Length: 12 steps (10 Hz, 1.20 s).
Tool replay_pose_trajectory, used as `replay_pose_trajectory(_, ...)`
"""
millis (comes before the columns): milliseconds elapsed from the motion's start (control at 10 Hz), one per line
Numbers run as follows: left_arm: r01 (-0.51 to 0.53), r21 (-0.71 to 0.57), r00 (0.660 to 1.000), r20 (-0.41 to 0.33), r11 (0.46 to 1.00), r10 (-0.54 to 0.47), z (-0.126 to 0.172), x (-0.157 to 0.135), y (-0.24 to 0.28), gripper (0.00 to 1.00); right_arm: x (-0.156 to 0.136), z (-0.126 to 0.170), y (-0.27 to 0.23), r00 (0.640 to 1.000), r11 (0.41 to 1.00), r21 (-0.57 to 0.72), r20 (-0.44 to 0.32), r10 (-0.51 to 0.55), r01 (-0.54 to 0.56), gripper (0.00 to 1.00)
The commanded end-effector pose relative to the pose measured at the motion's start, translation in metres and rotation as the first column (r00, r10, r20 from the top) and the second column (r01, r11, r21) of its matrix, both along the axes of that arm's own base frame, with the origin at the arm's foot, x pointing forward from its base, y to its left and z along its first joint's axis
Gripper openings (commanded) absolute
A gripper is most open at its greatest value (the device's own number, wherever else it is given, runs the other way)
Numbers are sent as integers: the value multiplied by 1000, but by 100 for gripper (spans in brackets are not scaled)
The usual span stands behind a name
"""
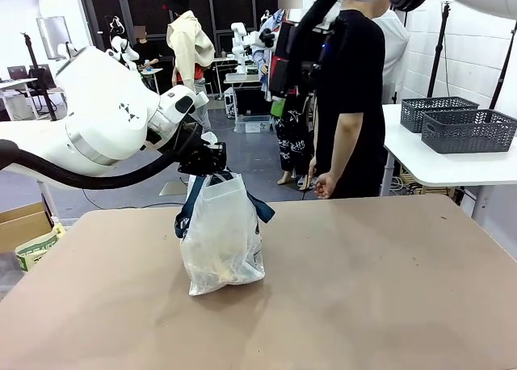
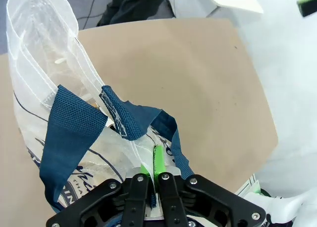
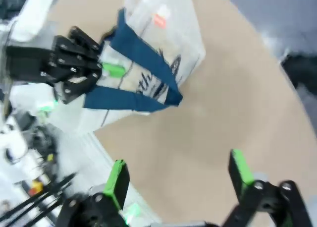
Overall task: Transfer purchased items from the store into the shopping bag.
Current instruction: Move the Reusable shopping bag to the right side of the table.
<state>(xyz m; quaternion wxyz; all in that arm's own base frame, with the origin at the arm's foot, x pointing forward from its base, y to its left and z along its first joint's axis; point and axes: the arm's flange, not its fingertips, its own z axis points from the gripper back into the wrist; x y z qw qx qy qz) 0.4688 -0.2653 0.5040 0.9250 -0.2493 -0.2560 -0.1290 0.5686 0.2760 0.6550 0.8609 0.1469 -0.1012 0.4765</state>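
The shopping bag (image 1: 220,237), already holding goods, is being pinched at its rim by the left gripper (image 2: 153,173). The right gripper (image 3: 179,180) is being held spread and empty.

**Brown table, one bag on it**

A table (image 1: 363,289) with a plain tan-brown top spans the front view from edge to edge. A translucent white bag (image 1: 220,241) with navy straps stands on it, left of the middle, its base resting on the surface and its top gathered upward. Pale and yellowish contents show dimly through its lower part. From the left wrist view, the bag sits with bare tabletop on both sides. Behind, to the right, a white side table (image 1: 436,164) carries two dark grey baskets (image 1: 464,128) set close together.
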Motion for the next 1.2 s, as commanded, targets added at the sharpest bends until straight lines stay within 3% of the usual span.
replay_pose_trajectory(0, -12, -11, 1000, 6, 1000, 12, 2, 0, 1, 0, -16, -33, -34, 996, 979, 186, -1, 86, -84, 100)
replay_pose_trajectory(100, -12, -11, 1000, 6, 1000, 12, 2, 0, 1, 0, -4, -40, -42, 997, 966, 250, -17, 75, -69, 100)
replay_pose_trajectory(300, -12, -11, 1000, 6, 1000, 12, 2, 0, 1, 0, 11, -53, -36, 997, 965, 261, -52, 52, -36, 100)
replay_pose_trajectory(400, -12, -11, 1000, 6, 1000, 12, 2, 0, 1, 0, 16, -28, -39, 998, 973, 222, 2, 60, -59, 100)
replay_pose_trajectory(500, 0, 0, 1000, 0, 1000, 0, 0, 0, 0, 0, 16, -28, -39, 998, 973, 222, 2, 60, -59, 100)
replay_pose_trajectory(1100, -40, 290, 999, 47, 956, 28, 80, -4, 22, 0, 16, -28, -39, 998, 973, 222, 2, 60, -59, 100)
